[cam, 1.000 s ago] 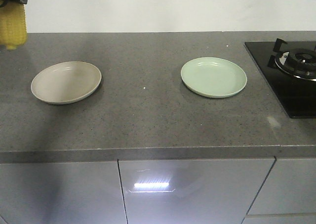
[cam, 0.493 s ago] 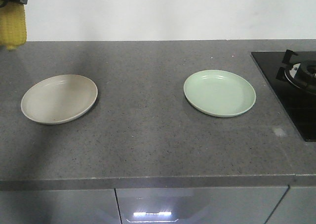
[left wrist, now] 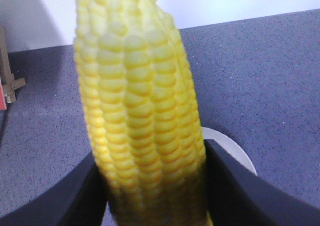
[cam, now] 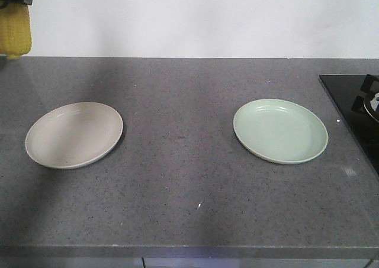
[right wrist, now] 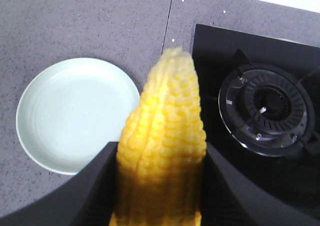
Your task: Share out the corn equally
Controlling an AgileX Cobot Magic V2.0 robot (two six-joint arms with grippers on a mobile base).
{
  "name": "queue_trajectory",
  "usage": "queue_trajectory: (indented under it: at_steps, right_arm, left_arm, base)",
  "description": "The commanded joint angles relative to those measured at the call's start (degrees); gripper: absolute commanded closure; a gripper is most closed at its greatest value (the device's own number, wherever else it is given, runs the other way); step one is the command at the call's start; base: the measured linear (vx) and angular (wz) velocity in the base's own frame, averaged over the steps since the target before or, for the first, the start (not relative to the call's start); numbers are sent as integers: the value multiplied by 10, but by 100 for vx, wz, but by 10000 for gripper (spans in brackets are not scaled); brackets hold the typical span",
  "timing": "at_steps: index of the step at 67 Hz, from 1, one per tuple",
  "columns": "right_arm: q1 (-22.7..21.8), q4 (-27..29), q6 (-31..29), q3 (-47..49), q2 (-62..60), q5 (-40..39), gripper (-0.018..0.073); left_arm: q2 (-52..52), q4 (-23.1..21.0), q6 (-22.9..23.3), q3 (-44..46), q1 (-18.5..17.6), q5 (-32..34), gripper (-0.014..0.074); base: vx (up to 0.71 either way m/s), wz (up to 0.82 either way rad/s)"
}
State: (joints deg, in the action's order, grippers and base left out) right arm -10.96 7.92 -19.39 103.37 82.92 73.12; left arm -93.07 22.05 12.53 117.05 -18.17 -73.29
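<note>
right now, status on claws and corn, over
Left claw shut on corn cob. Right claw shut on second cob. Beige plate, green plate bare. Nothing in the way.

The front view is evenly but dimly lit and a little soft, with a broad diffuse shadow across the speckled grey stone countertop [cam: 195, 197] from 10 o'clock and a thin dark crescent under the round beige plate [cam: 74, 135] at its 4 o'clock rim. In the left wrist view the bright yellow kernelled corn cob [left wrist: 140, 111] is too close to focus: blurred, washed pale at 12 o'clock, dark at 6. In the right wrist view the second yellow cob [right wrist: 162, 151] is slightly soft, while the black glass gas hob [right wrist: 215, 51] behind it is sharp.
</note>
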Motion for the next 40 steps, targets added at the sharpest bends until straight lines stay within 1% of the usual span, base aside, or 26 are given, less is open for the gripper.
queue_trajectory:
  at_steps: [1,40]
  right_arm:
    - [-3,3,-6,14,-19,0,554]
    - [-3,3,-6,14,-19,0,554]
  left_arm:
    - [26,13,6,13,0,21,450]
    - [26,13,6,13,0,21,450]
  base:
    - [11,2]
    - [8,4]
